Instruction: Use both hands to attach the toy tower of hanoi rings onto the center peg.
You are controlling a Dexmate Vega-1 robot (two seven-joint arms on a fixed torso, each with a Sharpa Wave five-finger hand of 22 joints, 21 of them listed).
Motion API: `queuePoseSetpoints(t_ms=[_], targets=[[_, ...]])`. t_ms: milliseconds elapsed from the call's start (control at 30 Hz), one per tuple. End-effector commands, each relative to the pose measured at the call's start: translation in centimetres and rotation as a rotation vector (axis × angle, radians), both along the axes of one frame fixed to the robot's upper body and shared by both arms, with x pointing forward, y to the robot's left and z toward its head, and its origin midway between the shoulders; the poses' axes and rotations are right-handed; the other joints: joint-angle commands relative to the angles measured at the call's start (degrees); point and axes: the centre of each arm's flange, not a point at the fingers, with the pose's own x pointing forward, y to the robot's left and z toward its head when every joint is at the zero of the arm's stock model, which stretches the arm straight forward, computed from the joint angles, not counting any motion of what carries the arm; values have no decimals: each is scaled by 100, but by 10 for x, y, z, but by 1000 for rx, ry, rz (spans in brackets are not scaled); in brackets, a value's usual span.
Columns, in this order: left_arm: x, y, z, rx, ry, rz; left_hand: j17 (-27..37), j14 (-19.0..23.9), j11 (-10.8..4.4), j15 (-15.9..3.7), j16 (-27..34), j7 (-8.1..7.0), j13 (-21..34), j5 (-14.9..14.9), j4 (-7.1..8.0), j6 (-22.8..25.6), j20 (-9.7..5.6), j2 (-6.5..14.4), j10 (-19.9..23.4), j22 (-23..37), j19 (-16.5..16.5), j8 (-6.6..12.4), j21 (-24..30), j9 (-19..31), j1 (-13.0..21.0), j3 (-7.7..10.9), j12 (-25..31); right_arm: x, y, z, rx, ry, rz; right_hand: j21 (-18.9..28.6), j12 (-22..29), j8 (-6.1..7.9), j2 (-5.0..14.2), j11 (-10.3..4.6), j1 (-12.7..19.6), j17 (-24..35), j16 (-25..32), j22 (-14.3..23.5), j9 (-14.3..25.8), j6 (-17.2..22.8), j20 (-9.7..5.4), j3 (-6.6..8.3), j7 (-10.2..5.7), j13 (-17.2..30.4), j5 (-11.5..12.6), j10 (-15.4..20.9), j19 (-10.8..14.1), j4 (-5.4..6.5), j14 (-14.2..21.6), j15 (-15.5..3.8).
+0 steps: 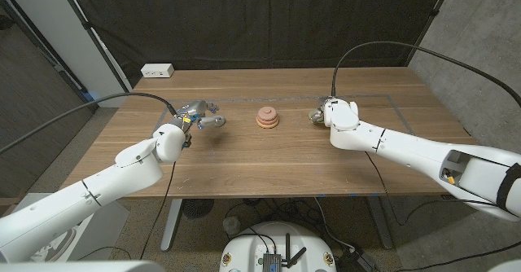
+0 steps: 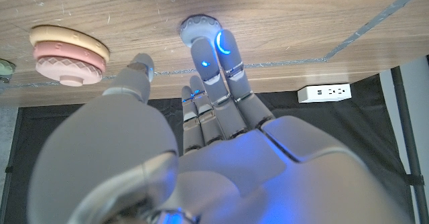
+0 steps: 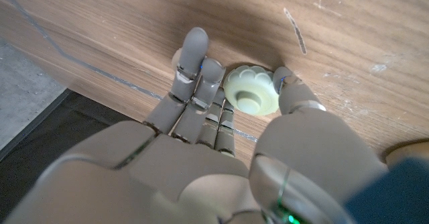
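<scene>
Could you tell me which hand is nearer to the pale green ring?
The right hand: its fingers and thumb sit around the pale green ring. The left hand is across the ring stack, at a pale blue-grey ring.

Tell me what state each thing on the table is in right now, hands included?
Ring stack: cream and pink rings already stacked at the table's middle.
Grey-blue ring: lying on the table, left hand's fingers hovering over it.
Pale green ring: lying between the right hand's fingers and thumb.
Left hand: fingers extended over its ring, not yet gripping.
Right hand: around its ring, not yet gripping.
</scene>
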Motion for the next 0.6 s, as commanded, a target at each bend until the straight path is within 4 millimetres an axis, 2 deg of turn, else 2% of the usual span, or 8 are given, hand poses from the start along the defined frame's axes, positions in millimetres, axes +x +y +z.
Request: queuePoseSetpoints(t_ms=[33,133,233,367,533,600], targets=[[1,1,-2,-4,8,-10,6,-28,19,-515,-9,2,11,60,-16,16,-727,39,11,5,-13,17,27,23,1,49,-17,0,2,-9,-4,8,4,27,88,82,81,-65,60,103,95,30,43,129,-573,-24,-54,46,-4,198,102,-1,168,-394],[1,1,-2,-4,9,-11,15,-30,23,-516,-7,12,16,61,-13,13,-719,51,10,16,-27,16,33,24,-3,59,-16,-1,2,-10,1,-4,11,64,143,145,102,-142,71,161,139,57,60,269,-575,-24,-114,67,2,360,159,4,236,-394],[1,1,-2,-5,10,-13,17,-33,13,-515,-10,5,20,62,-11,19,-724,60,24,12,-19,18,34,25,-10,67,-10,-2,2,-10,7,-26,23,136,236,254,167,-252,118,366,327,88,97,523,-582,12,-201,116,21,668,313,4,464,-394],[0,2,-1,-6,8,-15,25,-29,6,-517,-7,0,22,64,-13,31,-720,69,44,16,-21,22,39,26,-16,80,-4,-2,2,-10,11,-32,34,178,284,389,206,-361,159,409,418,105,149,811,-588,59,-295,176,37,912,460,-3,587,-396],[-1,2,0,-8,6,-15,26,-33,32,-517,-9,19,30,65,-14,43,-714,74,57,28,-34,25,45,28,-21,90,1,-1,1,-8,26,-49,47,203,348,513,276,-447,207,465,582,120,208,1037,-593,128,-304,243,74,1218,593,-1,760,-394],[-1,2,0,-8,7,-17,34,-35,40,-516,-7,21,35,66,-14,37,-703,83,55,32,-45,21,47,29,-24,100,0,-1,1,-8,32,-49,51,221,350,543,286,-435,212,472,629,137,223,1092,-593,144,-268,260,85,1262,641,-1,807,-395]])
